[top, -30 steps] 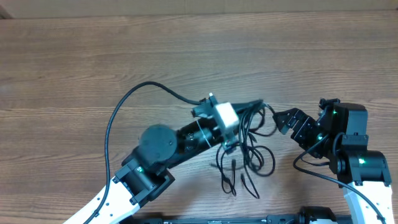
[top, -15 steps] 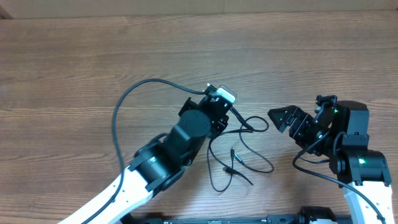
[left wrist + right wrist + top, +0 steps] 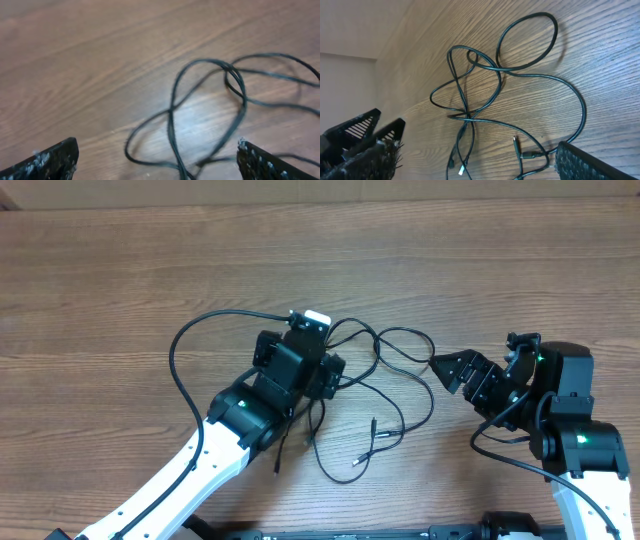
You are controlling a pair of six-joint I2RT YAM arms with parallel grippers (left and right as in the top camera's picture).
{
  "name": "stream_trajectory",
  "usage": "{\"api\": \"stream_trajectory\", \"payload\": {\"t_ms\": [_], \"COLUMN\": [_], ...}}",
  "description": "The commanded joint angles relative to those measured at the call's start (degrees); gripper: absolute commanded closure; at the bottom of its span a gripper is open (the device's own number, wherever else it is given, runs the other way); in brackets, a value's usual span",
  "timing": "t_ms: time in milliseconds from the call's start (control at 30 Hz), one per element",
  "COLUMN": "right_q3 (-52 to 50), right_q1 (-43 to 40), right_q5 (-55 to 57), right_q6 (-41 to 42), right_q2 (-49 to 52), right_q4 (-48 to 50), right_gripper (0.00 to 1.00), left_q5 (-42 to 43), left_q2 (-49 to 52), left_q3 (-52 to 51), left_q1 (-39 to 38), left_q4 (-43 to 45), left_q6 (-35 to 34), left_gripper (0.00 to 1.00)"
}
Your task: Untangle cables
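Several cables (image 3: 378,350) looped loosely on the tabletop (image 3: 120,280).
Left claw (image 3: 156,147) and right claw (image 3: 477,140) both gape wide, holding nothing.

Soft even light — left wrist view blurred, sheen on table (image 3: 205,122).

The overhead camera is looking straight down from afar at the whole worktop (image 3: 120,270). Each wrist camera is looking forward, low and close, past the left end effector (image 3: 160,167) and right end effector (image 3: 477,155). All three are sharing the cables (image 3: 467,117).
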Motion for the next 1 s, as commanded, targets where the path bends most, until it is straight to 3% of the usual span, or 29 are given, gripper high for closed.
{"api": "stream_trajectory", "payload": {"t_ms": [0, 200, 367, 533, 600, 967], "right_q3": [1.2, 1.2, 1.2, 1.2, 1.2, 7.0], "right_q1": [0.2, 0.2, 0.2, 0.2, 0.2, 0.3], "right_q5": [-0.3, -0.3, -0.3, -0.3, -0.3, -1.2], "right_q6": [-1.5, -6.1, -8.8, -11.4, -11.4, -21.1], "right_q2": [-0.5, -0.3, -0.3, -0.1, 0.9, 11.6], "right_q4": [0.3, -0.1, -0.2, -0.7, -0.3, 1.7], "right_gripper": [0.0, 0.0, 0.0, 0.0, 0.0, 0.0], "left_q5": [2.8, 3.5, 11.8, 24.5, 27.1, 27.6], "left_q2": [0.3, 0.3, 0.3, 0.3, 0.3, 0.3], "left_q3": [0.6, 0.6, 0.6, 0.6, 0.6, 0.6], "left_q1": [0.0, 2.3, 8.5, 16.0, 18.5, 21.3], "left_q4": [-1.7, -7.2, -9.0, -9.9, -10.6, -10.9], "left_q6": [-2.1, -10.8, -10.3, -2.1, -1.9, -2.8], "left_gripper": [0.0, 0.0, 0.0, 0.0, 0.0, 0.0]}}
